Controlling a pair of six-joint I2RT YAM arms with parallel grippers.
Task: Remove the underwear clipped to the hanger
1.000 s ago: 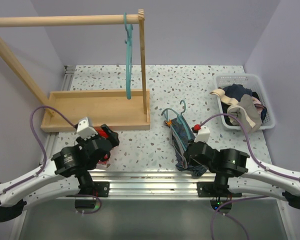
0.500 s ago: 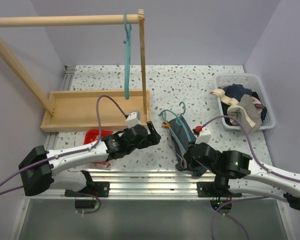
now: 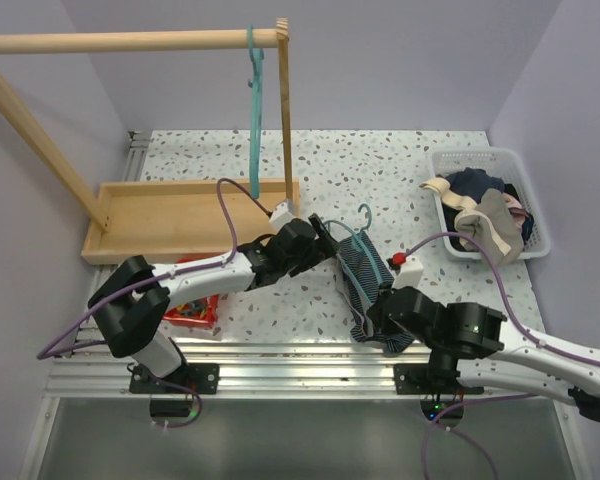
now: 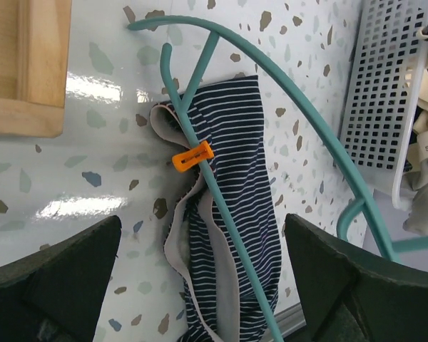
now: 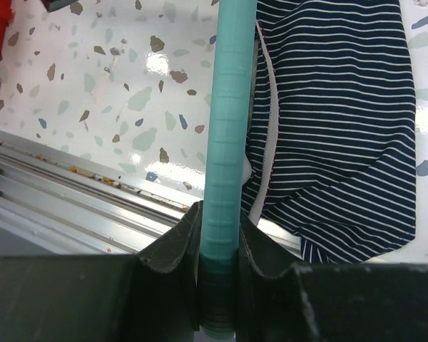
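- Dark navy, pale-striped cloth briefs (image 4: 235, 178): flat on the speckled surface (image 4: 114, 164), under a teal plastic hanger (image 4: 232, 221).
- Small orange clip (image 4: 192, 157): pins the briefs' edge to the hanger bar.
- Right claw (image 5: 220, 242): clamped on the hanger bar.
- Left claw (image 3: 318, 242): fingers apart, above the clip.
- White slotted basket (image 4: 374, 92) of clothes: near the hanger, on the right.
- Wooden tray (image 3: 180, 215): left.
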